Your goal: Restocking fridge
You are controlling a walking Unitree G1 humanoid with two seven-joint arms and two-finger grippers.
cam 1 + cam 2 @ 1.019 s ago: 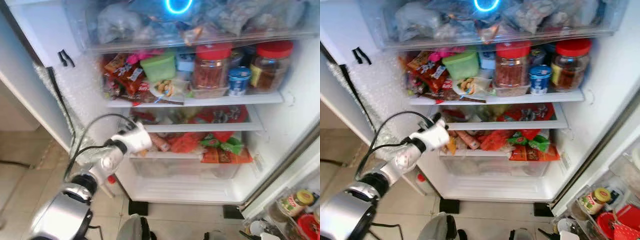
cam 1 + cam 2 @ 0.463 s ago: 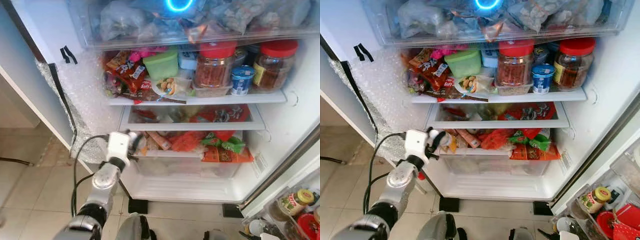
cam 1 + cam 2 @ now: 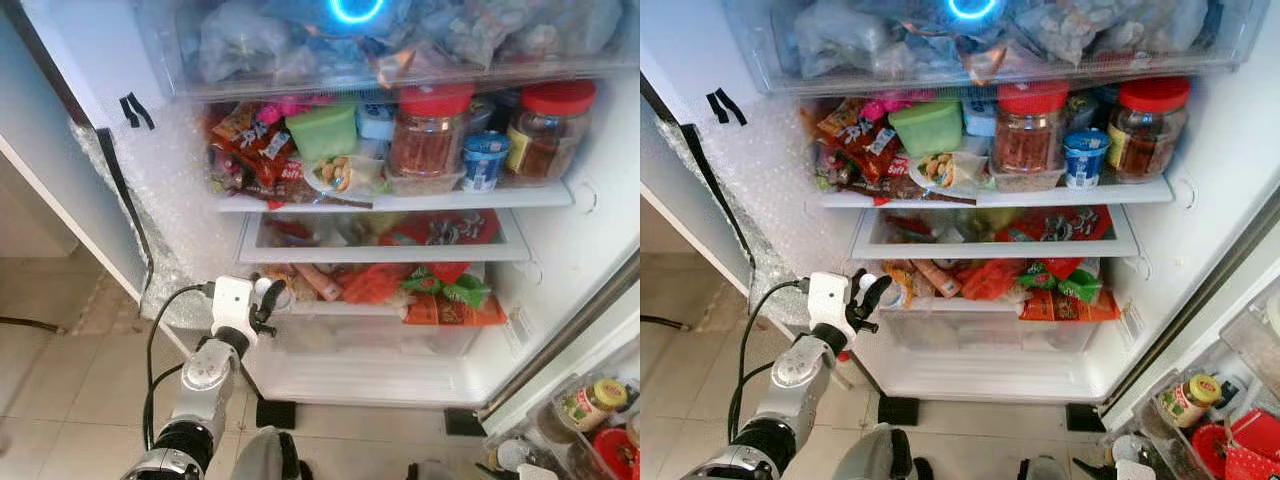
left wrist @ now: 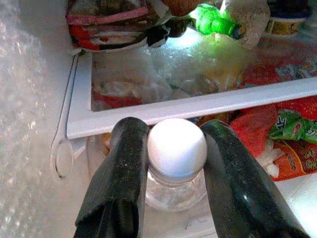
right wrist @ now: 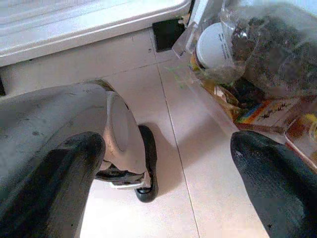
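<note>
Reaching toward the lower left corner of the open fridge (image 3: 1200, 150), the left gripper (image 4: 171, 163) has its 2 black fingers (image 4: 121, 173) spread around a small clear bottle (image 4: 177, 171) with a white cap. The bottle stands upright right between the fingers, its cap level with their tips; whether the pads press its sides cannot be told. Just beyond the gripper runs the white front rail of a drawer (image 4: 198, 104), with red and green snack packets (image 3: 1060, 285) further in and to the gripper's right. Above the gripper, a shelf carries a green tub (image 3: 927, 127), 2 red-lidded jars (image 3: 1026, 130) and a blue-and-white cup (image 3: 1082, 157). The right gripper (image 5: 163, 178) hangs low over the tiled floor (image 5: 173, 148), its 2 fingers spread wide with nothing between them.
</note>
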